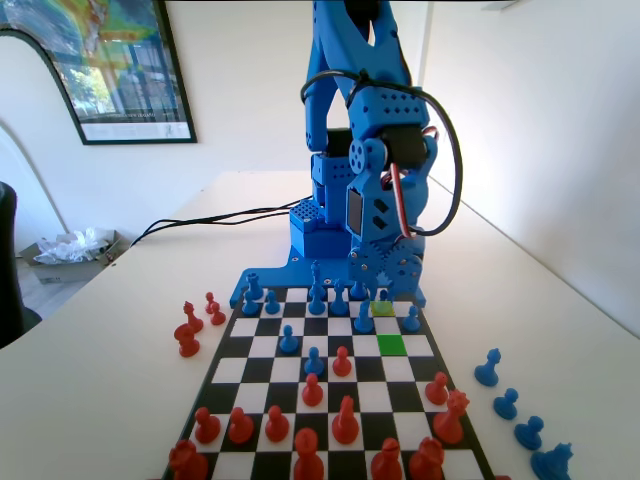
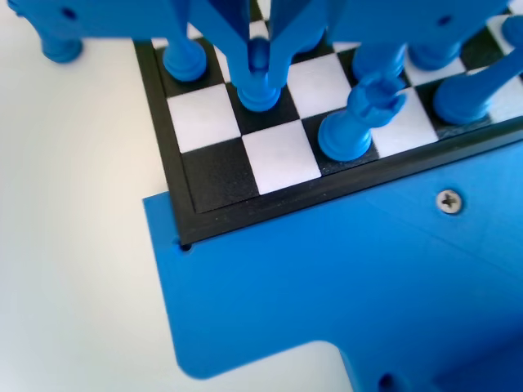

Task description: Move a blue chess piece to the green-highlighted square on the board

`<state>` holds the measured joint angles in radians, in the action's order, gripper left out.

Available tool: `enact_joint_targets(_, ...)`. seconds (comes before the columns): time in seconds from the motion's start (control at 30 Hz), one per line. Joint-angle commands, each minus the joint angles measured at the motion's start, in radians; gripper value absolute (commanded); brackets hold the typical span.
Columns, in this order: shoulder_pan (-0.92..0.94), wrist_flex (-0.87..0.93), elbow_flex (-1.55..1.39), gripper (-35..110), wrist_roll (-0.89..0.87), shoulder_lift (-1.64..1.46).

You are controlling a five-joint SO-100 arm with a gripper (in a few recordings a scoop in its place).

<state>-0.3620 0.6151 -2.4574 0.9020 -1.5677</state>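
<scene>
A blue robot arm reaches low over the board's near-arm rows. In the wrist view its claw straddles a blue chess piece, jaws narrow around the pawn's head; whether they actually grip cannot be told. The green-highlighted square lies just ahead, empty. Neighbouring blue pieces stand close, so a lift could likely knock one over.

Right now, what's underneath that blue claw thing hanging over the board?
A blue chess piece stands on a black square between the end effector jaws. Its ball head is covered, so whether the jaws grip it is unclear.
</scene>
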Motion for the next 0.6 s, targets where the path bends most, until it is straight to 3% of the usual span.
enact_joint_targets(0.0, -0.006, 0.002, 0.032, 1, 0.014, -0.02)
enact_joint_targets(0.57, 0.049, 0.25, 0.311, 1, -0.034, -0.095)
